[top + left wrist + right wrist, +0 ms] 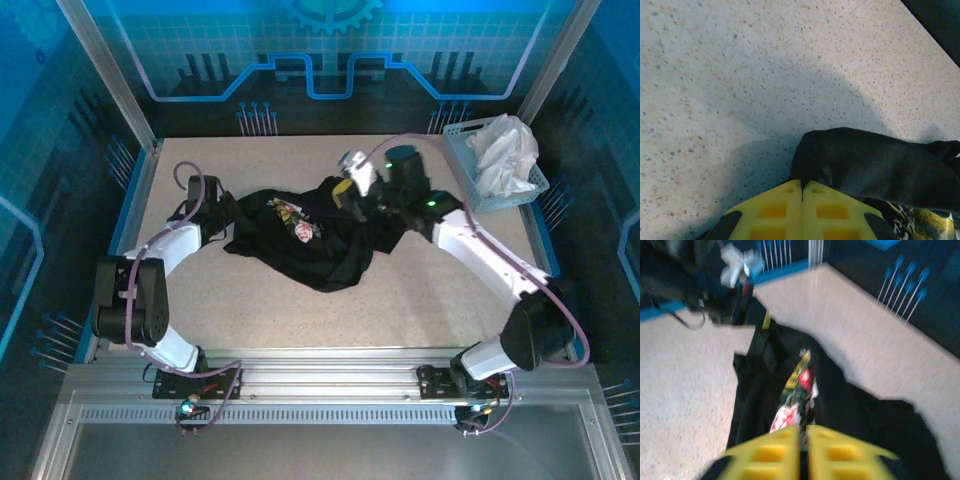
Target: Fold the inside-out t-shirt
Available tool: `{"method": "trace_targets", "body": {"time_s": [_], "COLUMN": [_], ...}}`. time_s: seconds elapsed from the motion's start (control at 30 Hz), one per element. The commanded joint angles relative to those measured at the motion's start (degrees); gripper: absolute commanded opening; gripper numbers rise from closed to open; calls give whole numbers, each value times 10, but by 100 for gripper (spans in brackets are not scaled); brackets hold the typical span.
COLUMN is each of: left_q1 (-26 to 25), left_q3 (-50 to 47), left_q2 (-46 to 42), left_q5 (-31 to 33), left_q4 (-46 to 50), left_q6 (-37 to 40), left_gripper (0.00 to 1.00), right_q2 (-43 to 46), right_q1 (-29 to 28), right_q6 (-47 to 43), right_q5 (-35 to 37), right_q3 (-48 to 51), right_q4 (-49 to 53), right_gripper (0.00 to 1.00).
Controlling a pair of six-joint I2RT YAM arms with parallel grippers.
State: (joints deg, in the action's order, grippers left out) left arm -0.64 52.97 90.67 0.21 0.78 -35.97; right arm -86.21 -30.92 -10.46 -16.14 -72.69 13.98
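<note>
The shirt [300, 245] lies crumpled mid-table. The left gripper [802, 187] is clamped on its left edge; the right gripper [803, 434] is blurred, so I cannot tell its state. I advise drawing the cloth flat before folding.

White-and-black robot, yellow jaws
Left arm [170, 250] and right arm [480, 255]: white shells, black joints, purple cables [586, 340] looping behind the jaws; yellow jaw blocks with square recesses; a green light [432, 203] behind the right jaws.
</note>
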Motion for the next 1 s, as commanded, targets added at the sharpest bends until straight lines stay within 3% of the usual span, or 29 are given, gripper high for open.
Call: {"method": "trace_targets", "body": {"time_s": [0.0, 0.17, 0.4, 0.47, 0.57, 0.73, 0.8, 0.9, 0.97], "left_q1": [-1, -2, -2, -2, -2, 2, 18, 62, 65], "left_q3": [-5, -4, -5, -5, -5, -16, -34, -90, -108], "left_q2": [-10, -23, -23, -22, -22, -25, -33, -54, -72], "left_q5": [-28, -28, -35, -35, -34, -13, -1, -5, 0], "left_q4": [-33, -30, -35, -36, -34, -28, -39, -87, -92], "left_q6": [-10, -1, -3, -2, 4, 12, -2, -54, -54], "left_gripper": [0, 0, 0, 0, 0, 0, 0, 0, 1], "right_q2": [-34, -82, -159, -174, -177, -104, -56, 5, 22], "right_q1": [-40, -52, -57, -56, -56, -37, -15, 17, 20], "right_q6": [2, 9, 18, 20, 24, 22, 26, 41, 47], "right_q5": [118, 188, 177, 172, 159, 122, 83, 5, -24], "right_q3": [20, 15, -28, -40, -52, -33, -16, 18, 34], "right_q4": [59, 89, 110, 107, 101, 95, 90, 61, 41], "right_gripper": [37, 67, 67, 58, 31, 5, 0, 0, 0]}}
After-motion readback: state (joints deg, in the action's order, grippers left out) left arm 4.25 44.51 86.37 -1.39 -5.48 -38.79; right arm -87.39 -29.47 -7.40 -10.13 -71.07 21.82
